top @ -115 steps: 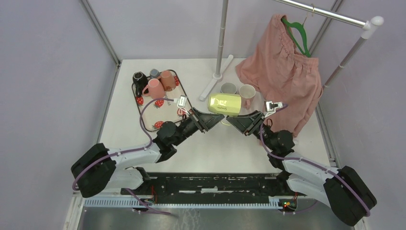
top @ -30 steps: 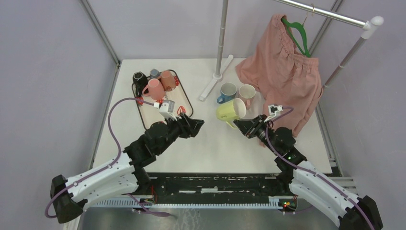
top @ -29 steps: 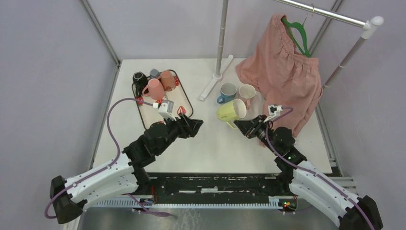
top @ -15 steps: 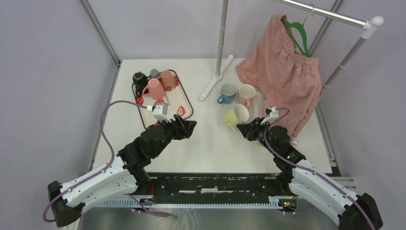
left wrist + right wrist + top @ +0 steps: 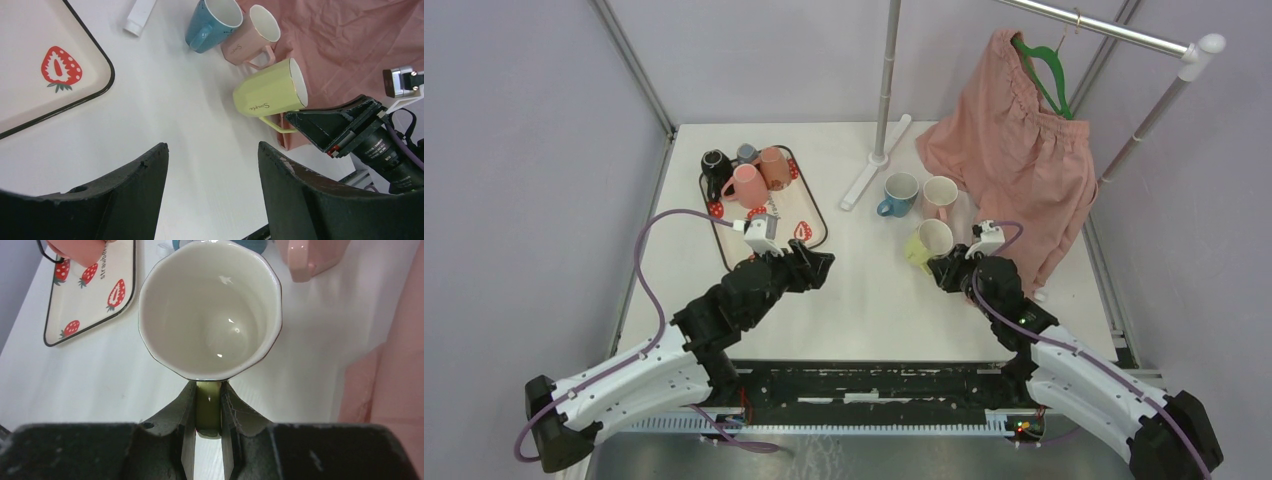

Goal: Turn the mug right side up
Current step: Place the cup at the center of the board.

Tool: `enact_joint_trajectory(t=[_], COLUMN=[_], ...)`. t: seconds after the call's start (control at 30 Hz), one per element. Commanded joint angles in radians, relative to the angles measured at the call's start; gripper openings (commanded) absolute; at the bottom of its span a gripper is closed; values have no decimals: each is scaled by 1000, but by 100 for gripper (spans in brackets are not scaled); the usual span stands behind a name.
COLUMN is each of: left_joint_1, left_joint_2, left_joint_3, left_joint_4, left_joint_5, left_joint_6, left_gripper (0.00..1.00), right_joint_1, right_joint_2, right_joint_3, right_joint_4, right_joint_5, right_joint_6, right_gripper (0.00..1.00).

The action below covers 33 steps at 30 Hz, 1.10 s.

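Observation:
The yellow-green mug (image 5: 929, 240) stands mouth up just in front of the pink mug, and I look straight into its cream inside (image 5: 210, 310) in the right wrist view. My right gripper (image 5: 946, 266) is shut on the mug's handle (image 5: 208, 410), one finger on each side (image 5: 208, 390). Whether the mug's base rests on the table I cannot tell. My left gripper (image 5: 824, 262) hovers open and empty to the left, over bare table (image 5: 212, 150). From there the mug (image 5: 270, 92) shows side on, with the right gripper (image 5: 335, 127) at its handle.
A blue mug (image 5: 898, 190) and a pink mug (image 5: 940, 192) stand upright behind the yellow one. A strawberry-print tray (image 5: 769, 225) at the left holds several mugs (image 5: 746, 185). A rack pole (image 5: 886, 80) rises at the back, and a pink garment (image 5: 1014, 150) hangs at the right.
The right gripper has brought the mug from a tilt to mouth up, lower and a little to the right. The left arm has drawn back slightly towards the near edge, now open.

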Motion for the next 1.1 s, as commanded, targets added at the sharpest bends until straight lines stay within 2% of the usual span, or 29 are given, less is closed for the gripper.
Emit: enact_joint_trajectory(t=[0.0,0.27,0.63,1.07], left_joint_1=[-2,-2,-2,-2], left_joint_2=[1,15,26,31], left_joint_3=[31,30,37,35], left_joint_4=[-25,-37,-41,-40], left_joint_5=[-47,-57,-61,-57], left_joint_6=[39,37,44,44], left_gripper=[73,73,72,72], right_joint_1=[1,-4,-48,-57], right_joint_2=[-2,65,164,191], right_joint_3=[93,160,204,184], right_joint_4=[67,-29,-82,-91], right_joint_5=[98,194,186,176], right_joint_6=[-65,-161,-170,-201], right_gripper=[0,0,0,0])
